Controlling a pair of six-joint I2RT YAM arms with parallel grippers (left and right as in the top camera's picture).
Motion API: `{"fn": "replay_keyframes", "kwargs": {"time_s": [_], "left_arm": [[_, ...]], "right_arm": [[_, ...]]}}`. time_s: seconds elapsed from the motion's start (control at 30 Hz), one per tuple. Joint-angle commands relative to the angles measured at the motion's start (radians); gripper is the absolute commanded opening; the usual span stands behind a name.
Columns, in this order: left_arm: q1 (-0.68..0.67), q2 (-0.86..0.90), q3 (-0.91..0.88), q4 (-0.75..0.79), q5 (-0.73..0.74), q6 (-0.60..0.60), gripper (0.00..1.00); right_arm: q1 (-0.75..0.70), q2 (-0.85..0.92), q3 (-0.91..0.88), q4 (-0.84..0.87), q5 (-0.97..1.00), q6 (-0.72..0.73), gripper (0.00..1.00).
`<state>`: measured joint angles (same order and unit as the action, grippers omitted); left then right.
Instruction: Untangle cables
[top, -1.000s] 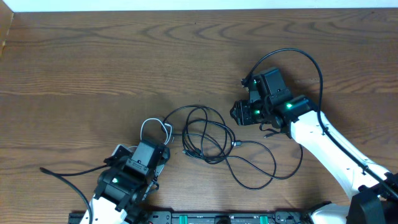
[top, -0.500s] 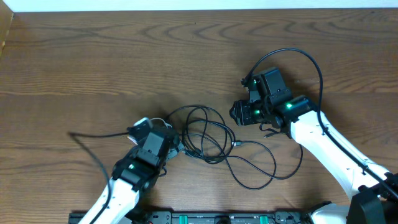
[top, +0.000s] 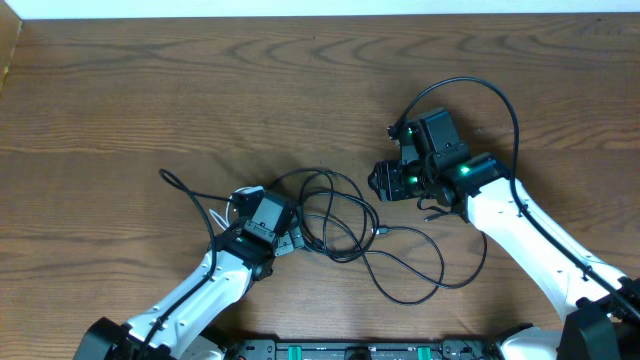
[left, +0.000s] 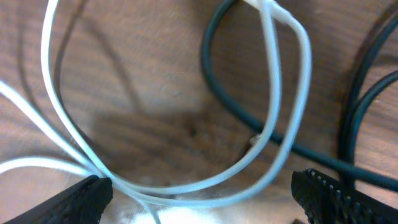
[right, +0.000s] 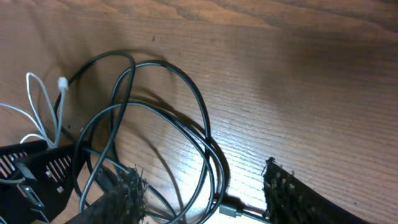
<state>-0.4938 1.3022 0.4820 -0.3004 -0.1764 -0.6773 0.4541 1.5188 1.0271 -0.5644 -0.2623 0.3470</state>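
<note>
The left hand is spread wide and pinches nothing. Its black ribbed fingertips hang low over the brown wood-grain tabletop. In the gap between them, and running out ahead of them, lies the thin white cable, bent into loops, with a small pale plug at the end farthest from the hand. Whether either fingertip touches the white cable cannot be told. Just ahead of this hand a strand of the thin black cables crosses the white loops, and more black strands pass beyond its right fingertip.

The right hand sits well apart from the left, across the tangle from it. Its fingers are parted too, with nothing caught between them. From its own camera, the black cables lie ahead of it as several overlapping rings flat on the tabletop. A small dark plug shows in the gap between its fingers. From overhead that plug lies beside the hand rather than beneath it, toward the robot's side, and one long black loop trails out from there near the white right forearm.
</note>
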Motion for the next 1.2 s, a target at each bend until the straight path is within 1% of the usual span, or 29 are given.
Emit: {"fn": "replay_keyframes", "kwargs": {"time_s": [0.0,0.23,0.3,0.47,0.67,0.77,1.0,1.07,1.1,1.13,1.17], "left_arm": [[-0.002,0.004,0.003,0.017,-0.025,0.077,0.99],[-0.002,0.004,0.003,0.031,-0.135,0.079,1.0],[-0.002,0.004,0.003,0.043,-0.158,0.078,0.97],[-0.002,0.005,0.003,0.091,-0.158,0.052,0.96],[-0.002,0.022,0.003,0.101,-0.158,0.045,0.88],[-0.002,0.053,0.003,0.119,-0.159,0.045,0.87],[-0.002,0.155,0.003,0.24,-0.179,0.045,0.86],[-0.002,0.168,0.003,0.242,-0.182,0.045,0.78],[-0.002,0.168,0.003,0.242,-0.182,0.045,0.68],[-0.002,0.167,0.003,0.242,-0.182,0.049,0.63],[-0.002,0.162,0.004,0.242,-0.185,0.053,0.52]], "right_arm": [[0.006,0.006,-0.002,0.0,0.027,-0.015,0.6],[0.006,0.006,-0.002,0.004,0.028,-0.015,0.62],[0.006,0.006,-0.002,0.004,0.028,-0.015,0.62],[0.006,0.006,-0.003,0.003,0.028,-0.015,0.62],[0.006,0.006,-0.003,0.003,0.027,-0.015,0.62],[0.006,0.006,-0.003,0.003,0.027,-0.015,0.62],[0.006,0.006,-0.01,0.002,0.027,-0.015,0.62],[0.006,0.006,-0.01,0.002,0.027,-0.015,0.62],[0.006,0.006,-0.01,0.002,0.028,-0.015,0.62],[0.006,0.006,-0.01,0.002,0.028,-0.015,0.63],[0.006,0.006,-0.01,0.002,0.028,-0.015,0.63]]}}
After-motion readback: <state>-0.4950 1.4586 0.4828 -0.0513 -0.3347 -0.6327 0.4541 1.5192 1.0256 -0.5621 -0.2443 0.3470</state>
